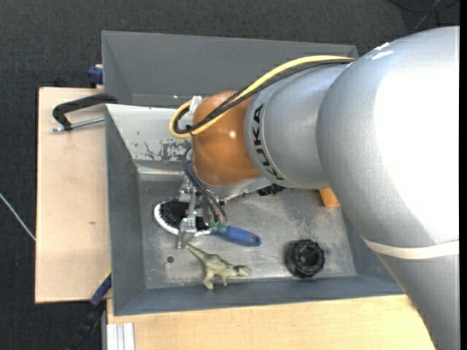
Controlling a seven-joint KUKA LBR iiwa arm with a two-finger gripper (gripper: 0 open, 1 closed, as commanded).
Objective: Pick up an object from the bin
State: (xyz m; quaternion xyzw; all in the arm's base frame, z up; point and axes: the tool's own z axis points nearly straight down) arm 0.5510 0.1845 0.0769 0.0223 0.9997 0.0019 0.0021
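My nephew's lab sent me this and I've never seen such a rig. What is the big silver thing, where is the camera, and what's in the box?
The silver shape is a robot arm reaching in from the right. The orange cover and yellow cable belong to its wrist. The one camera looks down from above, a little to one side. The grey metal box is a bin of loose things for the arm to pick from. Its gripper is down near the bin floor, over a blue-handled brush with a round black-and-white head. In front lies a toy dinosaur, to the right a black round part, and an orange piece peeks out beside the arm. I cannot tell whether anything is held.
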